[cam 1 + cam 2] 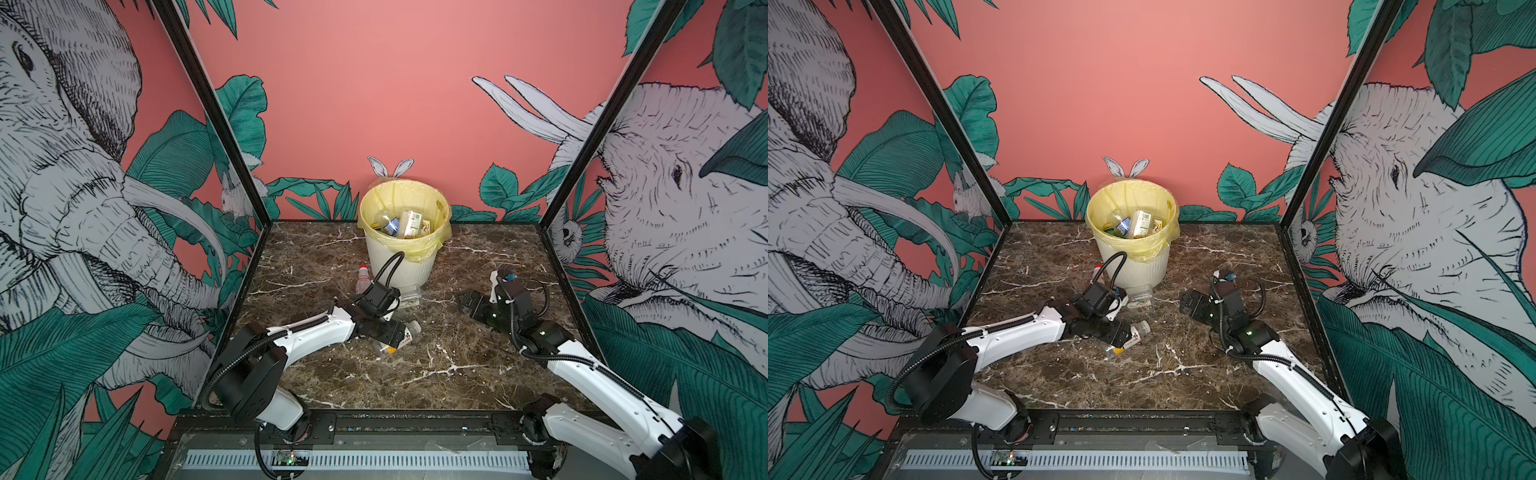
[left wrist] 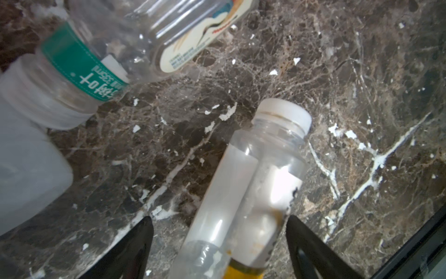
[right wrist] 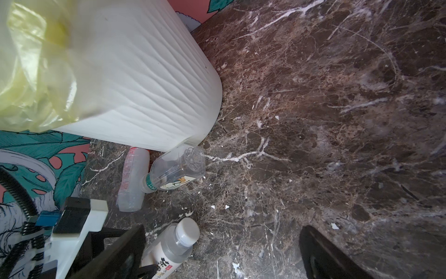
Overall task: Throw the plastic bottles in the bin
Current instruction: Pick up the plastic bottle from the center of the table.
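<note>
Left gripper (image 2: pixel 218 217) jaws apart, straddling clear white-capped plastic bottle (image 2: pixel 243 183) lying on brown marble table (image 1: pixel 415 374), right gripper (image 3: pixel 223 228) wide apart and empty, cream ribbed yellow-lined bin (image 1: pixel 415 270) near table's far edge

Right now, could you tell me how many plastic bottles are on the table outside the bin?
3: red-capped bottle left of the bin, clear bottle at its base, white-capped bottle between the jaws of the left claw. Others may be hidden.
</note>
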You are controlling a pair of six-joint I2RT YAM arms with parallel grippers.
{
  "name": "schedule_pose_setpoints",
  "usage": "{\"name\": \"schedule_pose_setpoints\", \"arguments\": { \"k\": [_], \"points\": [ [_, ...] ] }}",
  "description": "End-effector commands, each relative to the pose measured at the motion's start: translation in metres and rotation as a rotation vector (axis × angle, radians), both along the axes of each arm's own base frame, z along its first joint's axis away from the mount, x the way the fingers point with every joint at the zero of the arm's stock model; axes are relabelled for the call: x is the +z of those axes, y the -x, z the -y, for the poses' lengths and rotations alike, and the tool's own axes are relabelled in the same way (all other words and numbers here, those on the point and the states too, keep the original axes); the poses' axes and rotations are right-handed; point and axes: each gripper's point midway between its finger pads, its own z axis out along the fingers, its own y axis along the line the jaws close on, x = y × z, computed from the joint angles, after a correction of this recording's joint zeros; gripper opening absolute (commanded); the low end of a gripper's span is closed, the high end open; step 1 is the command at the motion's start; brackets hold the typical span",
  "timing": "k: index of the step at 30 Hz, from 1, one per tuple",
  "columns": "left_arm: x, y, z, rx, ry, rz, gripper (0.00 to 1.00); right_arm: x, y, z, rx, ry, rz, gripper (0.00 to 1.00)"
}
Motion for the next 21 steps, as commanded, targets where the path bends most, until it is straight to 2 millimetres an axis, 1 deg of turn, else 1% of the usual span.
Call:
{"name": "schedule_pose_setpoints", "arguments": {
  "k": [1, 5, 12, 15, 19, 21],
  "points": [
    [-0.003, 0.004, 0.004, 0.000, -0.011, 0.009, 0.87, 0.005, -0.003, -0.001, -0.005, -0.025, 0.017, 0.99],
    [-0.014, 0.012, 0.005, 0.001, -0.028, -0.008, 0.85, 0.005, -0.003, 0.000, -0.006, -0.030, 0.014, 0.99],
    [-0.029, 0.025, 0.010, 0.000, -0.052, -0.028, 0.78, 0.004, -0.002, 0.002, -0.015, -0.035, 0.013, 0.99],
    [-0.032, 0.027, 0.015, -0.005, -0.056, -0.031, 0.70, 0.007, -0.002, 0.001, -0.011, -0.042, 0.015, 0.99],
    [-0.034, 0.027, 0.019, 0.007, -0.052, -0.035, 0.64, 0.008, 0.000, 0.001, -0.009, -0.052, 0.016, 0.99],
    [-0.035, 0.027, 0.019, 0.015, -0.052, -0.039, 0.59, 0.006, 0.001, 0.002, -0.016, -0.056, 0.015, 0.99]
  ]
}}
